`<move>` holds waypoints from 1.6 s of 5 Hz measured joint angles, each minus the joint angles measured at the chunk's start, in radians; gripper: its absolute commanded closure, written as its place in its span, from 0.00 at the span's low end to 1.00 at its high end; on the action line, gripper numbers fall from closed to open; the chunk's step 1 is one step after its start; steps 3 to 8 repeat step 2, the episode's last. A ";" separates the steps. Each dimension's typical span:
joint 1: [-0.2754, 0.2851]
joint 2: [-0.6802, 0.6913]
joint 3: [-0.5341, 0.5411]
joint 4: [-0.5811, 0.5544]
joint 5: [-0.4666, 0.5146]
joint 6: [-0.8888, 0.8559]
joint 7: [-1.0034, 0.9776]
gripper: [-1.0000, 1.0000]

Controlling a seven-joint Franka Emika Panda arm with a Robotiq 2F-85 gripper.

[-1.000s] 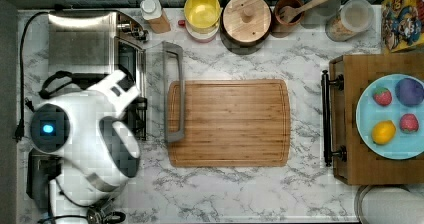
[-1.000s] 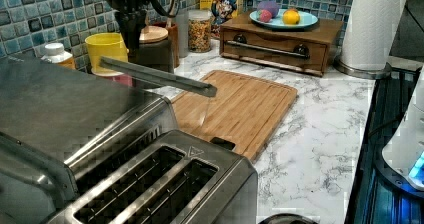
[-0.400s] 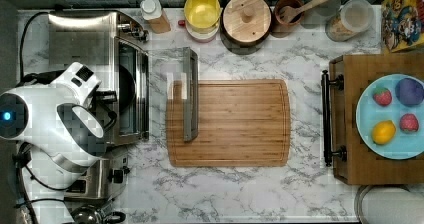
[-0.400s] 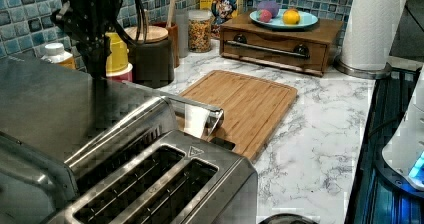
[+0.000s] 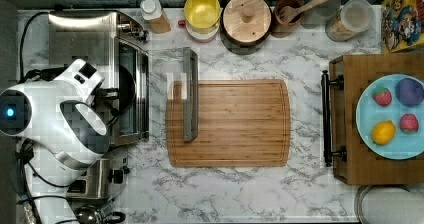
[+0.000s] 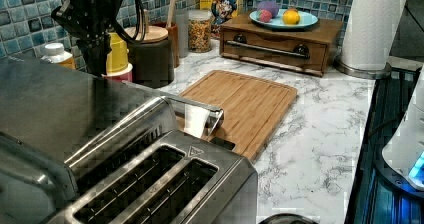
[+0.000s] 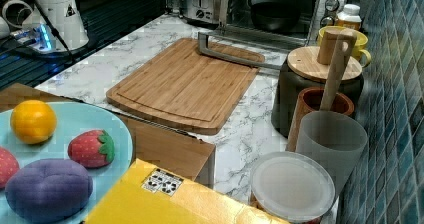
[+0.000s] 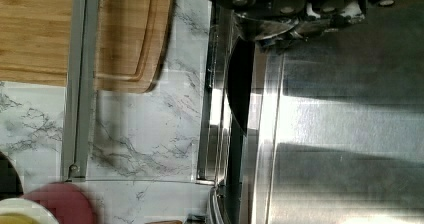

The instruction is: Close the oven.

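Steel is nearest in the left view: the two-slot toaster [image 6: 150, 184], and just behind it the oven [image 6: 60, 109], which stands at the top view's left end of the counter [image 5: 250, 194]. The gripper [image 6: 96, 66] hangs over the oven's roof, well apart from the door; its jaws are all but shut.

The glass door [image 5: 167, 69] is fully down and lies about level. Its long bar handle [image 5: 190, 94] reaches out over the near edge of the wooden cutting board [image 5: 235, 121]. So the task looks not yet begun. A dark pan [image 7: 275, 14] sits inside the cavity and appears clear of the door's path.

To do the step well, the arm should likely come forward and down past the handle, on the board's side. Contact near the middle of the bar would keep the door from twisting. The hinge is at the oven's lower front edge, so the push should follow an arc: up first, then in toward the oven. A straight horizontal shove would probably only slide the oven back. The gap under the bar looks slim, so a low approach risks catching the board.

Farther back, the yellow mug [image 5: 202, 9] stands near the handle's end; the sweep should stay clear of it.
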 measured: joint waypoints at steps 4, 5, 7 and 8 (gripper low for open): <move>-0.003 0.000 -0.028 -0.003 0.000 -0.026 0.000 1.00; -0.003 0.000 -0.028 -0.003 0.000 -0.026 0.000 1.00; -0.003 0.000 -0.028 -0.003 0.000 -0.026 0.000 1.00; -0.003 0.000 -0.028 -0.003 0.000 -0.026 0.000 1.00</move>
